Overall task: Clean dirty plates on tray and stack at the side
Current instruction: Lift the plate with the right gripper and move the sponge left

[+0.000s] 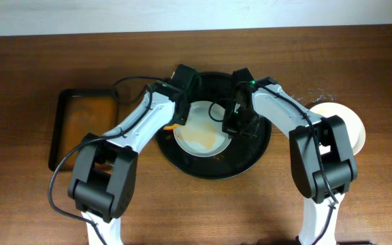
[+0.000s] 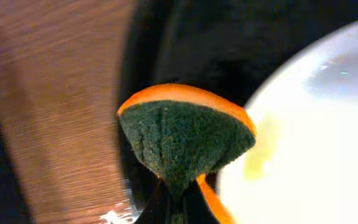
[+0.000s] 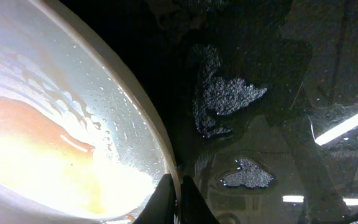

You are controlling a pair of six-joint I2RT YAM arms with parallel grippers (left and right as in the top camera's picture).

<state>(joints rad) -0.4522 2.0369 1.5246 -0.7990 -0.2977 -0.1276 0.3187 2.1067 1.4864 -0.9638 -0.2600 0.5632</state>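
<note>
Far left on the table (image 1: pixel 33 204): a small rectangular black tray (image 1: pixel 84 129) with a brownish bottom. Left claw (image 2: pixel 176 208) is clamped on a green-and-orange sponge (image 2: pixel 182 137), which sits over the round black tray (image 1: pixel 243 158) rim, just beside the dirty plate (image 1: pixel 199 133); can't tell if they touch. That plate sits mid-tray with a watery orange smear inside. Right claw (image 3: pixel 178 200) is pinched on its right rim, with foam patches (image 3: pixel 219 93) on the wet tray beside it. Right of the tray, apart from it, a white side plate (image 1: pixel 358 131) rests on the table, partly hidden by the right arm.
</note>
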